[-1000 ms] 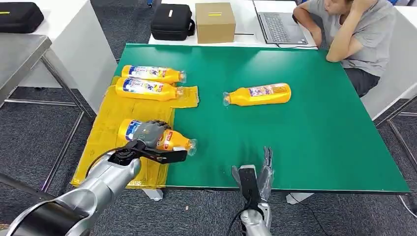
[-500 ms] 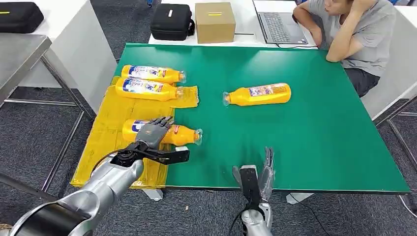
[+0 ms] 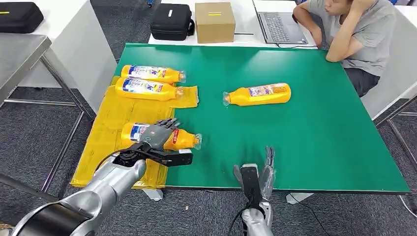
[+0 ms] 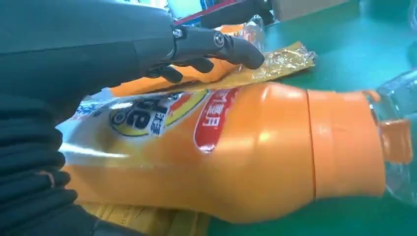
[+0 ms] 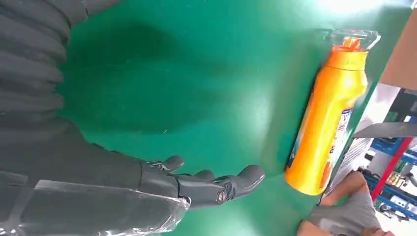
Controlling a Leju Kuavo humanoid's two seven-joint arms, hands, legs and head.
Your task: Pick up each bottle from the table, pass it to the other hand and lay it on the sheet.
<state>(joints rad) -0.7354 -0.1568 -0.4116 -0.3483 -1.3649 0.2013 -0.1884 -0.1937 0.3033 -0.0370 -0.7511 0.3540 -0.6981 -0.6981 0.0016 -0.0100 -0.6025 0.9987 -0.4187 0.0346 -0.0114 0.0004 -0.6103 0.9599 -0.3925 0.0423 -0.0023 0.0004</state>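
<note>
We lay third orange bottle (image 3: 169, 138) on yellow sheet (image 3: 114, 129), neck overhanging onto green desk (image 3: 305, 123) toward 3 o'clock. Left hand (image 3: 158, 132) fingers spread above it, holding nothing. Lift straight, avoid rolling. Right hand (image 3: 260, 177) empty, fingers extended; last bottle (image 3: 258, 94) at 12 o'clock.

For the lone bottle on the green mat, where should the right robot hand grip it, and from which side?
Around the labelled body of the bottle, from above. It lies flat with open mat all round, and the neck narrows toward the clear cap.
</note>
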